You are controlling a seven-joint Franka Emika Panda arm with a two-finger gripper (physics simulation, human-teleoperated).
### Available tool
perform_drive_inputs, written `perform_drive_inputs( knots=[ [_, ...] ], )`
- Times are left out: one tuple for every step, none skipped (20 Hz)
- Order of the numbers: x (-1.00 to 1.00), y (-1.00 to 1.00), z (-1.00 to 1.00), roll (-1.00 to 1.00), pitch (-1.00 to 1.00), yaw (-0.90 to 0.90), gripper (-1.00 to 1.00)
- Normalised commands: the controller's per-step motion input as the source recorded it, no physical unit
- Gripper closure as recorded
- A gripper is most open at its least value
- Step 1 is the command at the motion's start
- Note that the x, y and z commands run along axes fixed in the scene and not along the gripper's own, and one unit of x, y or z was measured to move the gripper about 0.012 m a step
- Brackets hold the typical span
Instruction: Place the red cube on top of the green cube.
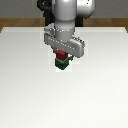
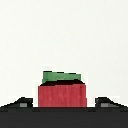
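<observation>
The red cube (image 1: pixel 61 53) rests on top of the green cube (image 1: pixel 62 63) near the middle of the white table (image 1: pixel 30 85). My gripper (image 1: pixel 61 56) hangs straight over the stack, its fingers down on either side of the red cube. In the wrist view the red cube (image 2: pixel 62 96) fills the space between the dark fingertips (image 2: pixel 23 102), with a narrow white gap showing on each side. A strip of the green cube (image 2: pixel 61 77) shows past the red one, slightly offset. The gripper (image 2: pixel 64 103) is open and touches neither cube.
The table's far edge (image 1: pixel 100 28) meets a brown floor strip behind the arm. The arm's white body (image 1: pixel 67 20) rises above the stack.
</observation>
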Motion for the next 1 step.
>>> perform_drive_inputs(
  knots=[
    [0.00,0.00,0.00,0.00,0.00,0.00,-1.00]
  ],
)
